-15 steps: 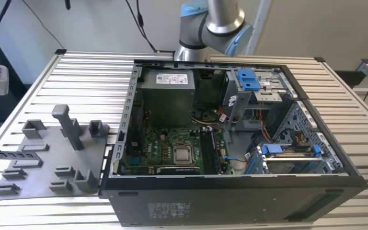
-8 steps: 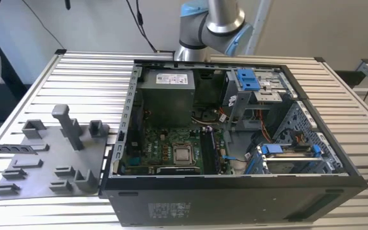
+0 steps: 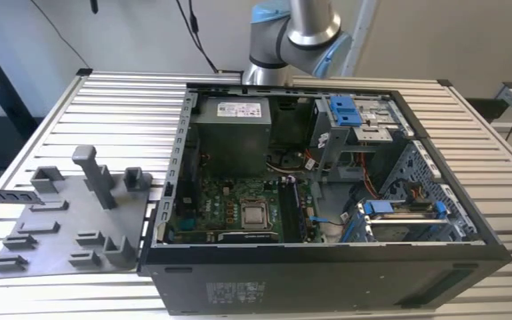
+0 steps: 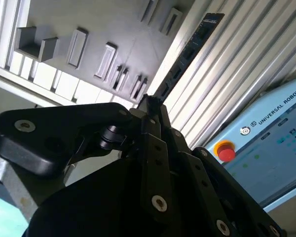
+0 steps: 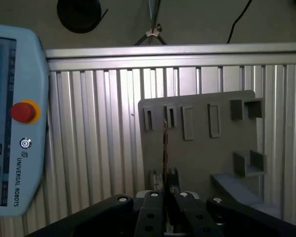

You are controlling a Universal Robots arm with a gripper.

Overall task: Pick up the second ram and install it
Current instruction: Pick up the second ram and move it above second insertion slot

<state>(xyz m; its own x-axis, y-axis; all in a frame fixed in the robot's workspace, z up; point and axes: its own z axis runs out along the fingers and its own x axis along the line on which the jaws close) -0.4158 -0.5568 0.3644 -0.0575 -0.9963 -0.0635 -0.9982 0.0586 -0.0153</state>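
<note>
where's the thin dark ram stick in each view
Exterior view: the thin dark bluish ram stick lies level at the exterior view's left edge, tip by the grey plastic tray.
Second wrist view: a long strip held in the black gripper, beside the tray.
First wrist view: edge-on, a slim line from the gripper, across the tray.
Shared landmark: the tray.

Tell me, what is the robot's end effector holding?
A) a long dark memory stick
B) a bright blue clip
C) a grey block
A: in the second wrist view the end effector is shut on the memory stick, which sticks out long and dark past the fingertips.
</note>
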